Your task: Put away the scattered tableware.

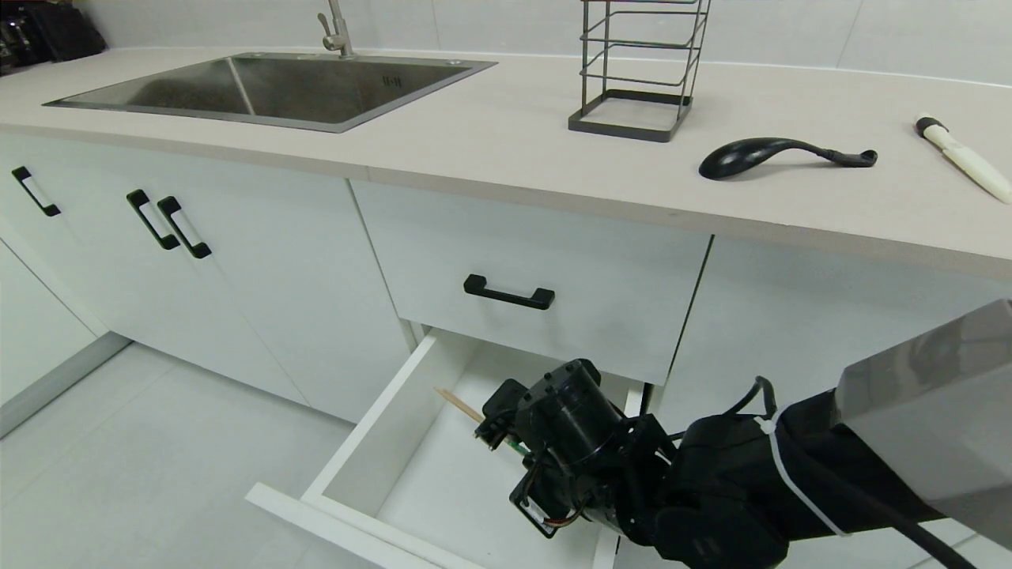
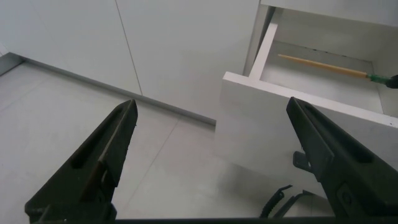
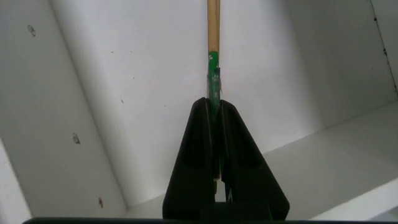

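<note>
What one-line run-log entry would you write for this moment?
right gripper: shut on green-tipped wooden chopstick, over open white drawer | left gripper: open, outside drawer | countertop: black ladle, cream-handled knife not yet stored

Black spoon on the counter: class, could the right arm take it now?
Probably not yet: the right gripper is shut on a chopstick in the drawer; the spoon itself lies unobstructed.

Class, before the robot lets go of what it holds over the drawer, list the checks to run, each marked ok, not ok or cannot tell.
1. Drawer open: ok.
2. Right gripper shut on chopstick: ok.
3. Chopstick over the drawer's inside: ok.
4. Chopstick touching the drawer floor: cannot tell.
5. Left gripper open, outside the drawer: ok.
6. Tableware on the counter put away: not ok; spoon and knife lie there.
</note>
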You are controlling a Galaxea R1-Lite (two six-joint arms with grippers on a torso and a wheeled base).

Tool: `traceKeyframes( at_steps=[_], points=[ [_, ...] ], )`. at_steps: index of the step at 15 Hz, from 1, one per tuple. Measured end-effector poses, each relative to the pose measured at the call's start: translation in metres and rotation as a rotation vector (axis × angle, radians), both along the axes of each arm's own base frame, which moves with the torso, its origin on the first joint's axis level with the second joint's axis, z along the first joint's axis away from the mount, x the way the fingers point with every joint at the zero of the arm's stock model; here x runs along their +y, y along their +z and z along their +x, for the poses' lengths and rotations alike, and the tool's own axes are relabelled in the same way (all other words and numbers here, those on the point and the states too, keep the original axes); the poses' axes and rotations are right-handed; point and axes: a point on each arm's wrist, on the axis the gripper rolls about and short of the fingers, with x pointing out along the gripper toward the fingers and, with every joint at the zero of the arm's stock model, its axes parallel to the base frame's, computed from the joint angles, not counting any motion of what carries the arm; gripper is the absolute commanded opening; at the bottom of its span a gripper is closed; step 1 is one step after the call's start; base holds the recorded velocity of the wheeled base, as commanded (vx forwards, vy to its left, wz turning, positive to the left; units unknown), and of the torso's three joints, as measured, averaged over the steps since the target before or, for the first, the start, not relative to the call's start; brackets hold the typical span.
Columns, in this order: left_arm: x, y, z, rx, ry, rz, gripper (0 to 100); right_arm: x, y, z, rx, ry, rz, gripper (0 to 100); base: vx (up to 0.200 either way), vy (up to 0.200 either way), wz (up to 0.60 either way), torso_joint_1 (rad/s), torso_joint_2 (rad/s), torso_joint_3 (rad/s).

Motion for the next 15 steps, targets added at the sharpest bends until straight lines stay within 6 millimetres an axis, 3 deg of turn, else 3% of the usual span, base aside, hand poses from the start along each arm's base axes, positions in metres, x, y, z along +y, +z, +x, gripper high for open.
traceKeyframes(
  at_steps=[15],
  points=[
    [0.0,0.0,0.0,0.0,0.0,0.0,100,0.017,-0.036,0.027,0.025,-0.029,-0.035,0,0.0,0.0,0.0,0.0,0.0,0.0]
  ],
)
